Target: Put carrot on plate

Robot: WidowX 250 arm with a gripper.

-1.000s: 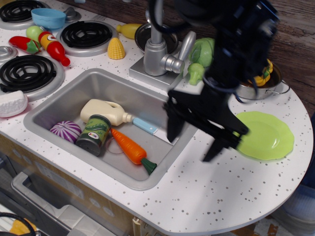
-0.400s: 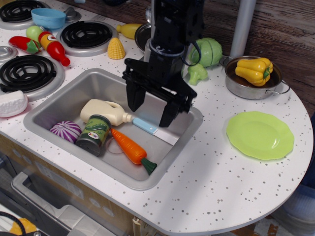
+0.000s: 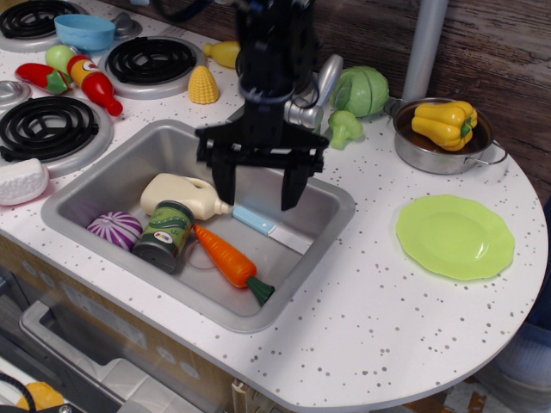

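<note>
My hand [image 3: 256, 191] hangs spread over the sink; the carrot [image 3: 225, 256] lies lower centre, seemingly touching the jar [image 3: 164, 236], which I might snag; plate [image 3: 455, 237] right

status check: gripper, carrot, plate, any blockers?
Gripper open, empty, above the sink. Carrot lying in sink, untouched, beside green can. Plate bare on counter to the right. Knife under gripper, close to carrot.
</note>
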